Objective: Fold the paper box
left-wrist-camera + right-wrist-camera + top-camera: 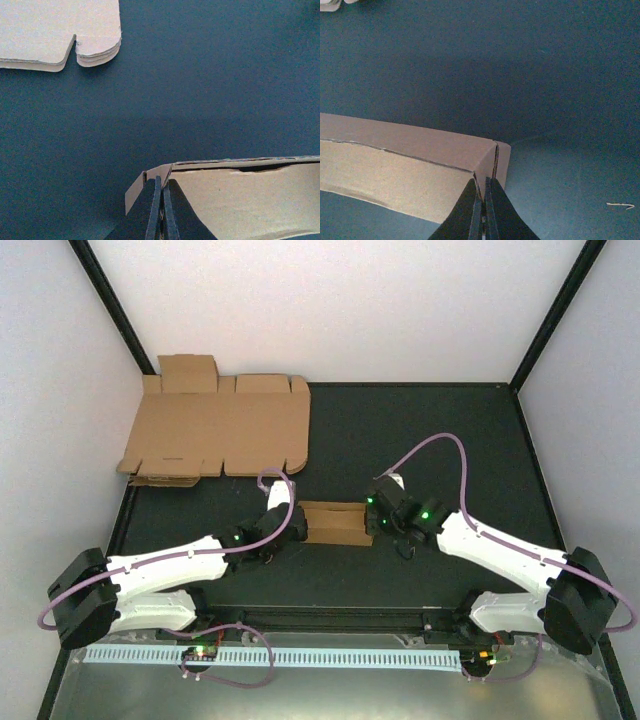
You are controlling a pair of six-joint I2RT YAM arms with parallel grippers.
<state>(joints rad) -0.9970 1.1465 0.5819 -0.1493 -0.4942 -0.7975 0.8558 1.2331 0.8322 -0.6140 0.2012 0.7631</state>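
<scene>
Nearest, a pale slotted cable duct (pixel 320 656) runs along the near edge of the bench (pixel 450 430). At the far left corner lies a stack of flat cardboard blanks (pixel 215 430). Just near of the bench's centre, the left gripper (pixel 298 524) has its fingers pressed together on the left end wall of the paper box (pixel 335 523), which is half-folded with its long walls raised. The right gripper (pixel 376 522) is pinched likewise on the right end wall
</scene>
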